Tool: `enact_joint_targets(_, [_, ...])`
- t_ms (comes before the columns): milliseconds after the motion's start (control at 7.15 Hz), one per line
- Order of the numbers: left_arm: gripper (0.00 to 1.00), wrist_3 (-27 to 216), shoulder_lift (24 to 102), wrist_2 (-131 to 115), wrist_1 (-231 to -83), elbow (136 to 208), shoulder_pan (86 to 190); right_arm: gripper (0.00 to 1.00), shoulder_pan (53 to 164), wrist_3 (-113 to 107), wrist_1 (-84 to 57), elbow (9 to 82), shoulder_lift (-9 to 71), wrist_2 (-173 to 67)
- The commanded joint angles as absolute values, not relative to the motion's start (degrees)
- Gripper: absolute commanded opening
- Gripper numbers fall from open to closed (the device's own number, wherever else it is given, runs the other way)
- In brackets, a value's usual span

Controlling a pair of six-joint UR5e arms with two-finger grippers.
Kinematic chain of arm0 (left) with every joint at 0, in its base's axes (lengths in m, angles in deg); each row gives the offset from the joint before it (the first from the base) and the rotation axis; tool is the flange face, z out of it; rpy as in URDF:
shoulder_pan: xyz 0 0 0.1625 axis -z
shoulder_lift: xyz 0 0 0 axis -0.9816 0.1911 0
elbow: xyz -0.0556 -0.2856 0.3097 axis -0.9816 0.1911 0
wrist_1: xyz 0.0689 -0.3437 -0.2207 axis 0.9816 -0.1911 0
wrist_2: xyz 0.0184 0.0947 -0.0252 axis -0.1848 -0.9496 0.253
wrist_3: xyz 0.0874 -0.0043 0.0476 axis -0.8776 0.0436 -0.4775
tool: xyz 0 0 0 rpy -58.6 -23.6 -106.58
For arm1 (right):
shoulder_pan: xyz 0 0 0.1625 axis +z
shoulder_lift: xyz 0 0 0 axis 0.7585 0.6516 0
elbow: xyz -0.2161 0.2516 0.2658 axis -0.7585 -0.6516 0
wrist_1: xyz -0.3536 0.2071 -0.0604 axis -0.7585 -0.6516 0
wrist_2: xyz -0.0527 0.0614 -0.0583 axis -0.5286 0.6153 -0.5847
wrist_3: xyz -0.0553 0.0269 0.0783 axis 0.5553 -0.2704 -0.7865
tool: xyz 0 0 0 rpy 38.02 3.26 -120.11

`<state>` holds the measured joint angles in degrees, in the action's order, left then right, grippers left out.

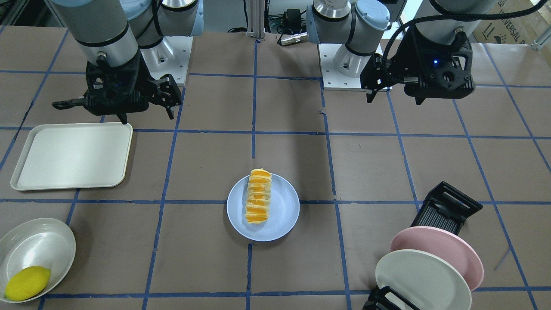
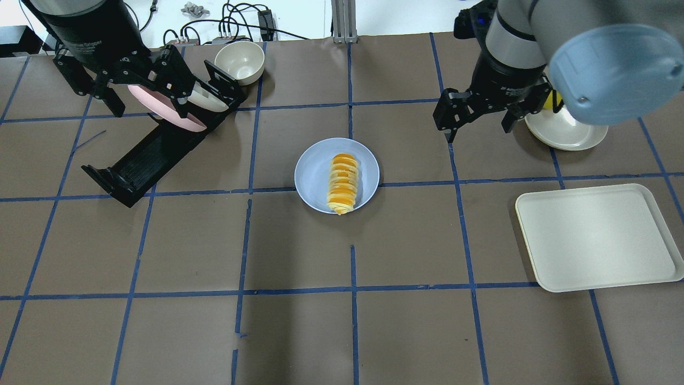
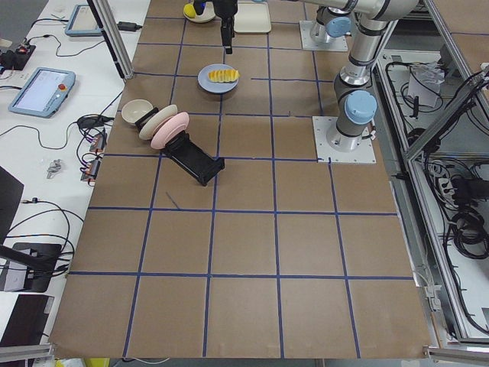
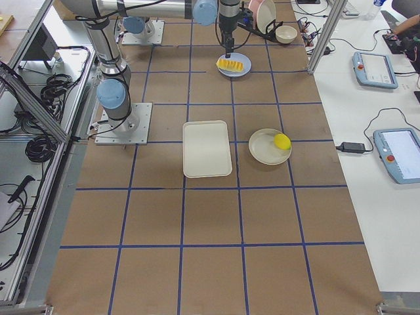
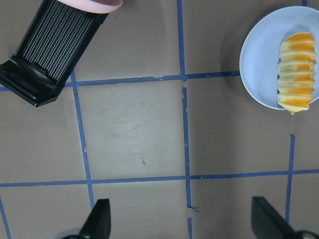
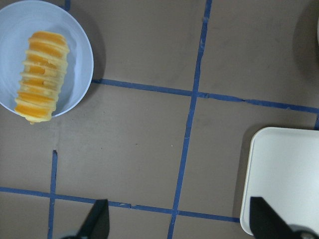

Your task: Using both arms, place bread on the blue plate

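The bread (image 1: pixel 258 196), an orange and pale-yellow striped loaf, lies lengthwise on the blue plate (image 1: pixel 284 211) at mid-table; its end toward the robot slightly overhangs the rim. It also shows in the overhead view (image 2: pixel 343 183) on the plate (image 2: pixel 315 171). My left gripper (image 2: pixel 147 107) is open and empty, raised over bare table on my side of the dish rack, well away from the plate. My right gripper (image 2: pixel 475 125) is open and empty, raised beside the plate's other side. Both wrist views show the bread (image 5: pixel 297 74) (image 6: pixel 40 74) off to one side of the spread fingertips and nothing held.
A black dish rack (image 1: pixel 447 211) holds a pink plate (image 1: pixel 447 245) and a white plate (image 1: pixel 422 280). A cream tray (image 1: pixel 73 155) lies on my right side. A shallow bowl (image 1: pixel 36 249) holds a lemon (image 1: pixel 26 282). A cream bowl (image 2: pixel 239 61) stands at the far edge.
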<state>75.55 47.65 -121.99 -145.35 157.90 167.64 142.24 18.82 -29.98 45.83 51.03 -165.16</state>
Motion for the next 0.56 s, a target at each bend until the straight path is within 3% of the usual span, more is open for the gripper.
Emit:
enact_joint_targets(0, [1.0, 75.59, 47.69, -121.95, -145.35, 157.75, 167.67, 1.0, 141.18, 19.04, -27.1, 46.21, 52.7, -165.29])
enact_joint_targets(419, [1.0, 75.68, 47.87, -121.95, -144.64, 157.75, 167.58, 1.0, 141.27, 18.95, -27.01, 45.95, 52.61, -167.3])
